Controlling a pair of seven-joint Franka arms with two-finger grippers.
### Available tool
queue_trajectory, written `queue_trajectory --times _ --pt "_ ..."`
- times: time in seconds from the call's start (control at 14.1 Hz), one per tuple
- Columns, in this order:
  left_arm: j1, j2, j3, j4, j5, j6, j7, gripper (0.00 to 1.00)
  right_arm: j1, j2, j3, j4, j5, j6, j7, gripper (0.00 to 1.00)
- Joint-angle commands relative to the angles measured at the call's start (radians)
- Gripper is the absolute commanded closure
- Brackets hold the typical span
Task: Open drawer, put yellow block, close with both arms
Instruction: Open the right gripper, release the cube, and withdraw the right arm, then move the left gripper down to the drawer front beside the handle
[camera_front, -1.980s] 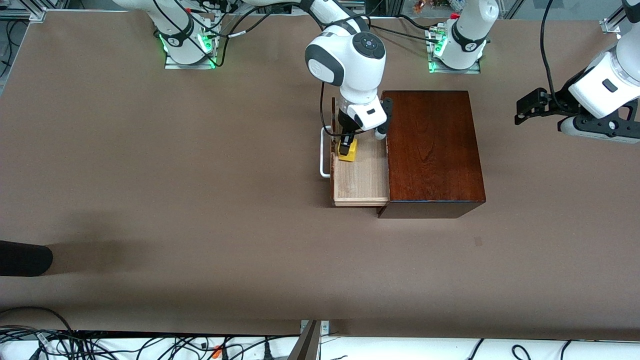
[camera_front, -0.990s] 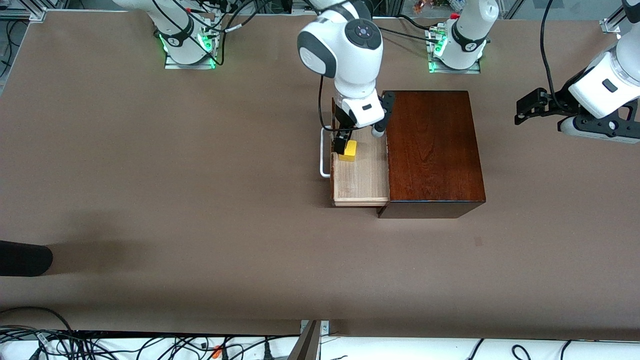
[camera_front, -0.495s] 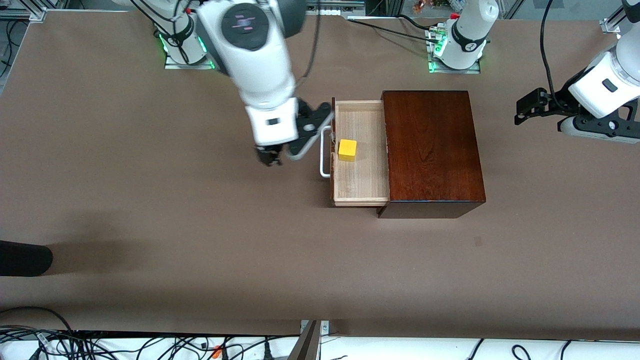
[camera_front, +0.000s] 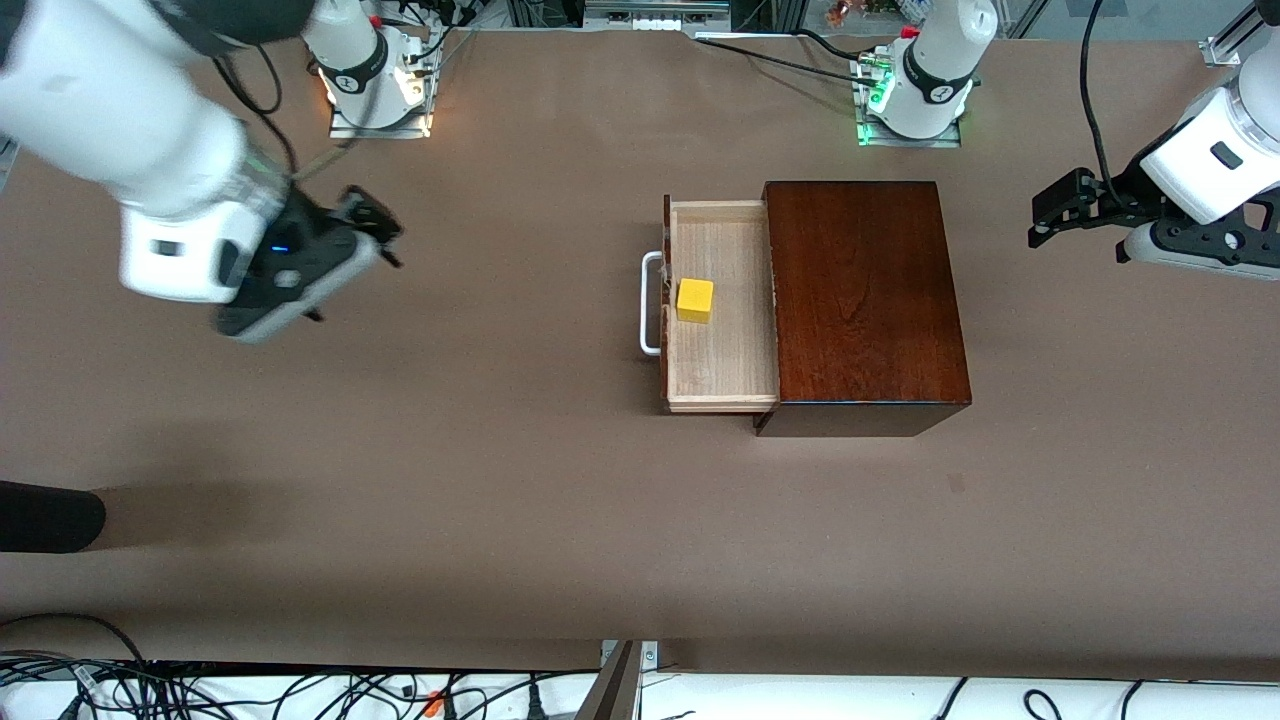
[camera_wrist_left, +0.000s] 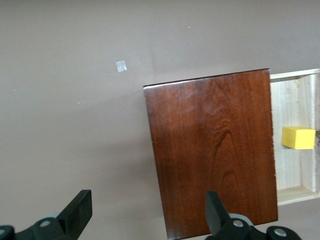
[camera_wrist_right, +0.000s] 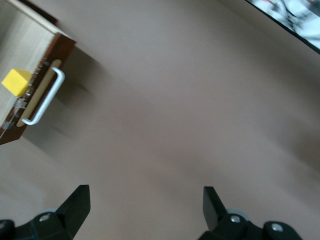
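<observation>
The drawer (camera_front: 722, 350) stands pulled out of the dark mahogany box (camera_front: 865, 300), its white handle (camera_front: 648, 303) facing the right arm's end of the table. The yellow block (camera_front: 695, 300) rests on the drawer floor near the front panel, free of any gripper. My right gripper (camera_front: 378, 228) is open and empty, up over bare table well away from the drawer; its wrist view shows the yellow block (camera_wrist_right: 16, 82) and handle (camera_wrist_right: 45, 97) at a distance. My left gripper (camera_front: 1045, 222) is open over the table beside the box's closed end, looking at the box (camera_wrist_left: 215, 150) and block (camera_wrist_left: 298, 137).
A dark rounded object (camera_front: 50, 515) pokes in at the right arm's end, close to the camera. Cables (camera_front: 250, 690) run along the table edge nearest the camera. A small pale patch (camera_front: 957, 483) marks the table surface nearer the camera than the box.
My right gripper let go of the yellow block in the drawer, rose, and swung fast toward its own end of the table. The left arm barely shifted.
</observation>
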Motion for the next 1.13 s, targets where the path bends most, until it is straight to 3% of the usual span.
queue_trajectory --times 0.0,0.21,0.42,0.57,0.71,0.85,0.99,1.06 --pt "-0.02 0.033 -0.01 0.038 -0.039 -0.006 0.02 0.0 0.013 -0.128 -0.073 -0.145 0.016 -0.006 -0.002 0.0" --pt "-0.062 0.072 -0.088 0.064 -0.039 -0.006 0.017 0.0 0.016 -0.168 -0.136 -0.196 0.009 -0.012 0.018 0.0" --pt "-0.111 0.11 -0.14 0.092 -0.039 -0.006 0.02 0.0 0.015 -0.272 -0.115 -0.337 -0.083 0.043 0.142 0.0" --pt "-0.168 0.127 -0.186 0.092 -0.031 -0.005 0.058 0.0 -0.046 -0.329 -0.023 -0.409 -0.152 0.076 0.223 0.0" --pt "-0.249 0.171 -0.205 0.122 -0.037 0.005 0.094 0.0 -0.187 -0.369 0.15 -0.457 -0.201 0.092 0.287 0.0" --pt "-0.335 0.22 -0.205 0.176 -0.034 0.011 0.094 0.0 -0.319 -0.397 0.282 -0.501 -0.212 0.107 0.327 0.0" --pt "-0.404 0.263 -0.205 0.201 -0.029 0.043 0.095 0.0 -0.416 -0.415 0.382 -0.533 -0.215 0.113 0.361 0.0" --pt "-0.432 0.28 -0.205 0.201 -0.028 0.102 0.097 0.0 -0.43 -0.425 0.399 -0.555 -0.23 0.133 0.369 0.0"
